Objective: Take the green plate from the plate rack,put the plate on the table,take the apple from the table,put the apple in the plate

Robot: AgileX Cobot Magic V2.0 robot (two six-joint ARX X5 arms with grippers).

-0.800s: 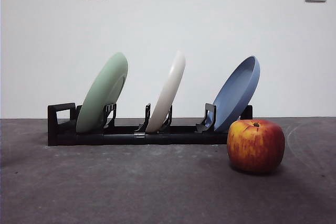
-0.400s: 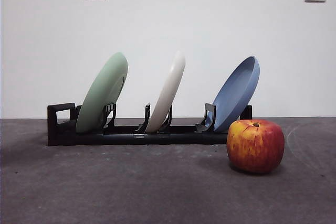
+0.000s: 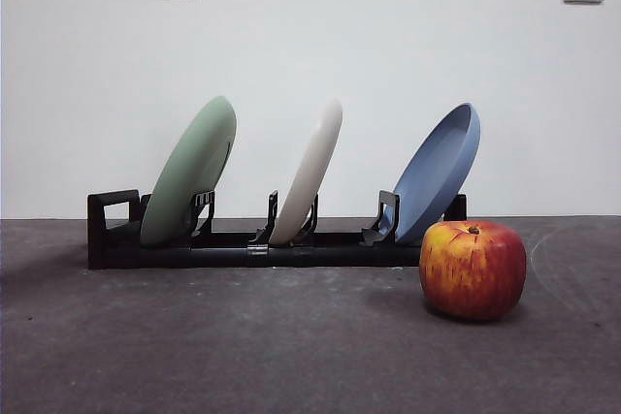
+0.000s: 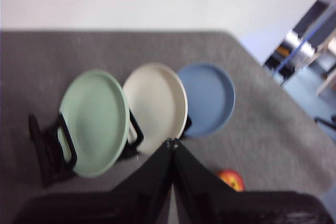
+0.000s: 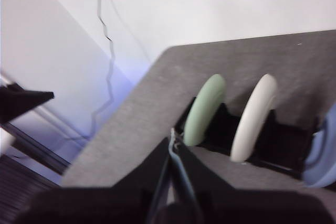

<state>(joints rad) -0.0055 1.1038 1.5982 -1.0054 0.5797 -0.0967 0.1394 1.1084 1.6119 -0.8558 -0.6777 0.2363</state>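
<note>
The green plate (image 3: 191, 170) (image 4: 94, 121) (image 5: 204, 109) leans in the left slot of the black plate rack (image 3: 243, 247) (image 4: 47, 148) (image 5: 278, 137). A red and yellow apple (image 3: 473, 269) (image 4: 231, 179) rests on the dark grey table (image 3: 243, 346) in front of the rack's right end. My left gripper (image 4: 171, 143) is shut, high above the table near the rack, holding nothing. My right gripper (image 5: 171, 139) is shut too, up in the air off the rack's blue-plate end. Neither gripper shows in the front view.
A cream-white plate (image 3: 310, 168) (image 4: 156, 106) (image 5: 254, 116) stands in the rack's middle slot and a blue plate (image 3: 439, 170) (image 4: 207, 98) in the right one. A white wall (image 3: 310, 55) with two sockets rises behind. The table edge (image 5: 121, 124) runs near the rack's left end.
</note>
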